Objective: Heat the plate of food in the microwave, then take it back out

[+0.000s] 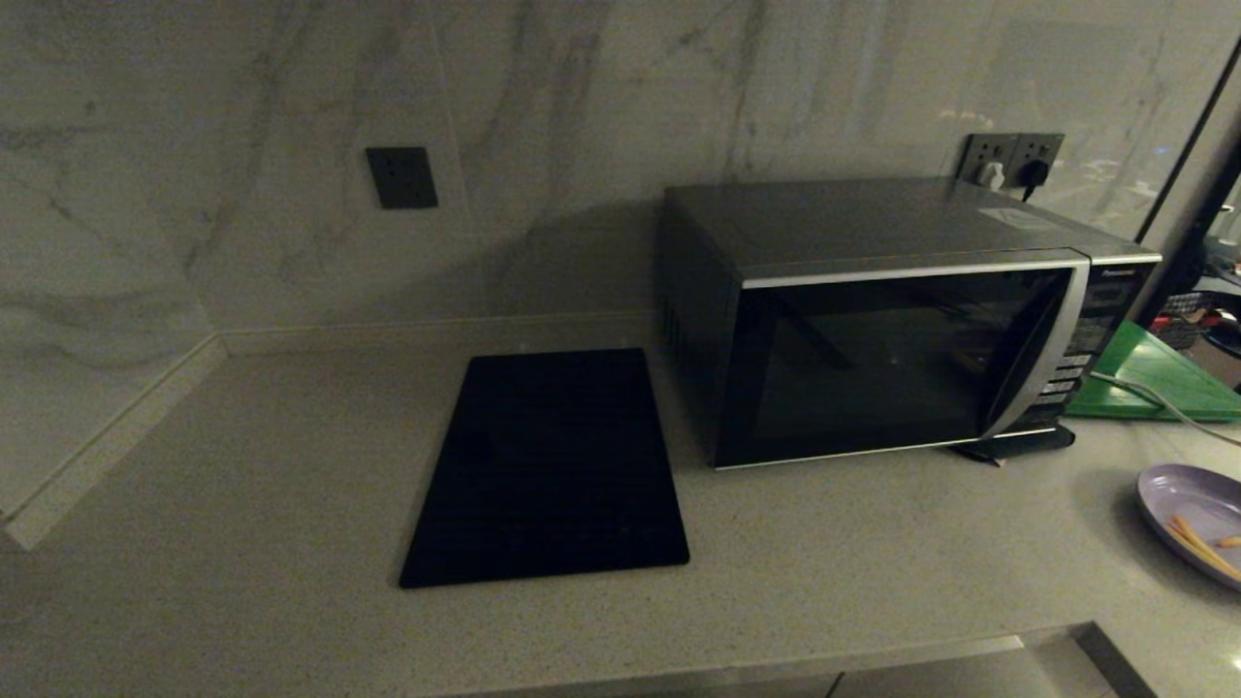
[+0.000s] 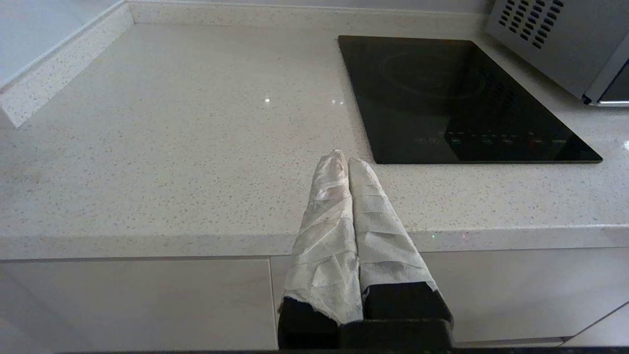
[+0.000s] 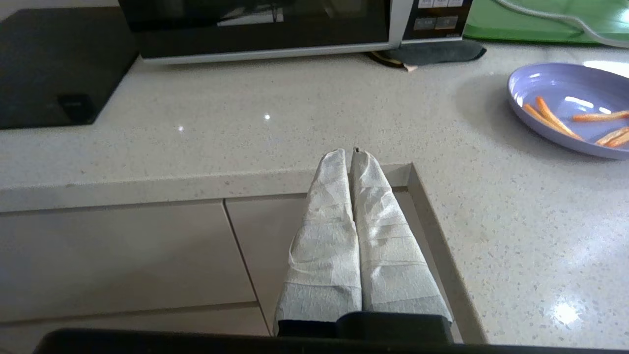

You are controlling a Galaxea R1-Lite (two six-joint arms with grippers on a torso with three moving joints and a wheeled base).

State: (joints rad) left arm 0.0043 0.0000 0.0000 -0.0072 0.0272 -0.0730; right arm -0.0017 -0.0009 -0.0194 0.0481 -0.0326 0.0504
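The silver-grey microwave (image 1: 902, 320) stands on the counter at the right, its dark glass door closed; its lower front edge also shows as the microwave (image 3: 265, 29). The lavender plate of food (image 1: 1197, 519) with orange sticks lies on the counter at the far right, again visible as the plate of food (image 3: 570, 105). My right gripper (image 3: 349, 153) hangs shut and empty by the counter's front edge, left of the plate. My left gripper (image 2: 342, 160) is shut and empty over the counter edge, near the cooktop. Neither arm shows in the head view.
A flat black cooktop panel (image 1: 548, 465) is set into the counter left of the microwave. A green board (image 1: 1154, 378) with a white cable (image 1: 1154, 399) lies right of it. Sockets (image 1: 1008, 160) sit on the marble wall. The counter edge steps inward (image 3: 417, 196) near my right gripper.
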